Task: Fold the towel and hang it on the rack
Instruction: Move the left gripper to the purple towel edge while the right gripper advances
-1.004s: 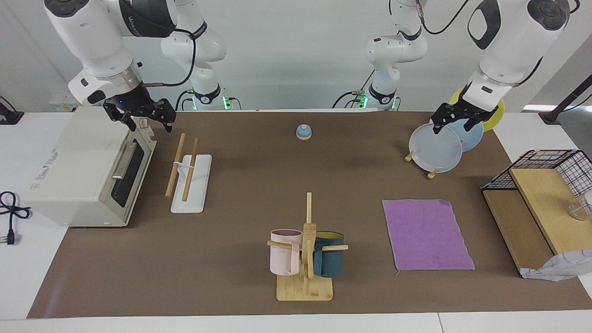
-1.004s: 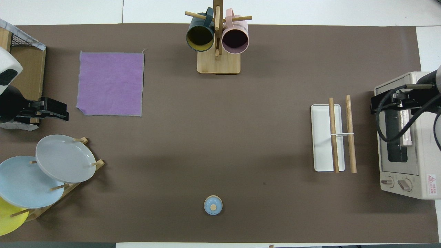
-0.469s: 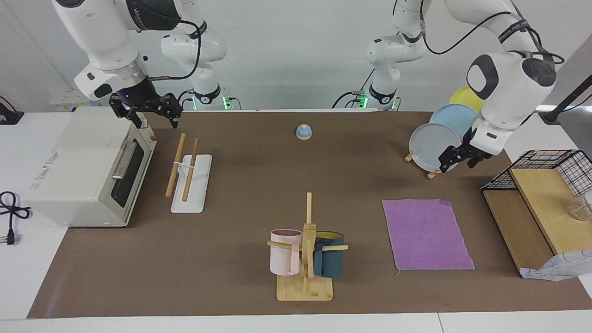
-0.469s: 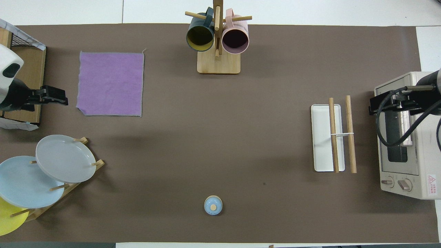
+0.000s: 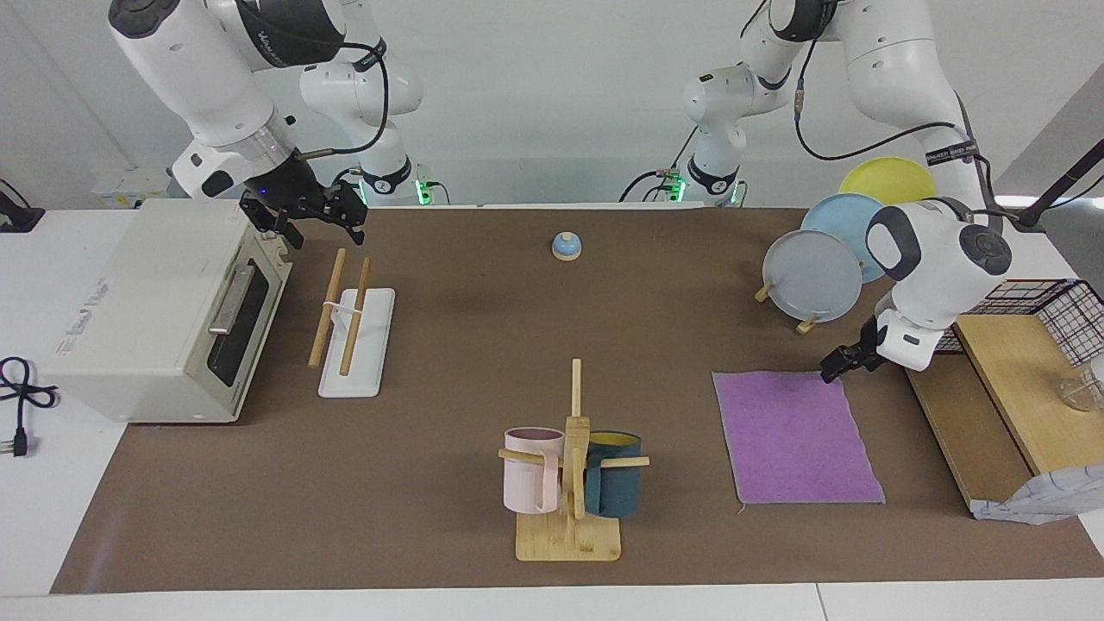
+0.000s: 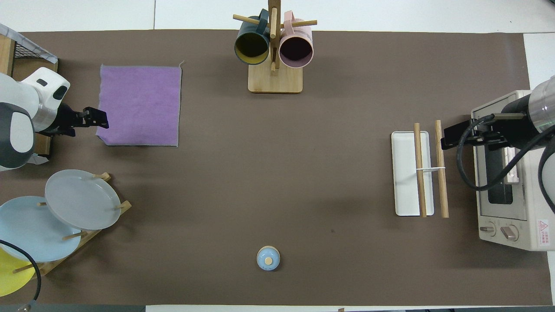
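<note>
now reaching: my left gripper at the unfolded towel's corner.
towel flat, toward the left arm's end of the table; left finger opening unclear, holding nothing. next: pinch that corner. right gripper waits, spread, over the rack.

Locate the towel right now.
The towel lies flat, purple face up, at the left arm's end of the table, farther from the robots than the plate stand, beside the wooden shelf.
</note>
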`<control>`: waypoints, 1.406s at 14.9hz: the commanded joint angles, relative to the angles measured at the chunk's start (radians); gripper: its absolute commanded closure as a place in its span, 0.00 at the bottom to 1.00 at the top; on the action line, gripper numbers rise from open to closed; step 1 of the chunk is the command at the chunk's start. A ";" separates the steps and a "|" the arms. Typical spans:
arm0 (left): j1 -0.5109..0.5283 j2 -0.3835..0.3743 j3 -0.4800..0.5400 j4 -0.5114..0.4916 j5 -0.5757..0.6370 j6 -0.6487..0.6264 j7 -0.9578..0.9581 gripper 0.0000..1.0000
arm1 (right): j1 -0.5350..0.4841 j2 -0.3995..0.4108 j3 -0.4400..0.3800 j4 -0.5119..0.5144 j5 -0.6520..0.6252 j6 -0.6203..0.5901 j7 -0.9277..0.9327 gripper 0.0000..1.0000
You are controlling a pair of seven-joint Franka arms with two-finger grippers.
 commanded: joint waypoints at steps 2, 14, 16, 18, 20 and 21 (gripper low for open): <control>0.018 0.026 -0.007 0.003 -0.107 0.047 0.001 0.19 | -0.007 -0.056 0.004 -0.102 0.116 0.097 0.097 0.00; 0.042 0.027 -0.007 -0.041 -0.142 0.024 -0.014 0.52 | 0.119 -0.009 0.009 -0.202 0.382 0.309 0.378 0.00; 0.042 0.027 -0.005 -0.041 -0.147 0.012 -0.014 0.67 | 0.119 -0.012 0.009 -0.232 0.458 0.340 0.381 0.00; 0.044 0.026 -0.005 -0.041 -0.147 0.006 -0.014 0.84 | 0.119 -0.010 0.009 -0.249 0.511 0.360 0.396 0.00; 0.050 0.026 -0.005 -0.041 -0.147 0.001 -0.014 1.00 | 0.120 -0.006 0.009 -0.259 0.540 0.396 0.429 0.00; 0.050 0.026 -0.005 -0.040 -0.147 0.000 -0.014 1.00 | 0.122 -0.004 0.009 -0.260 0.545 0.416 0.442 0.00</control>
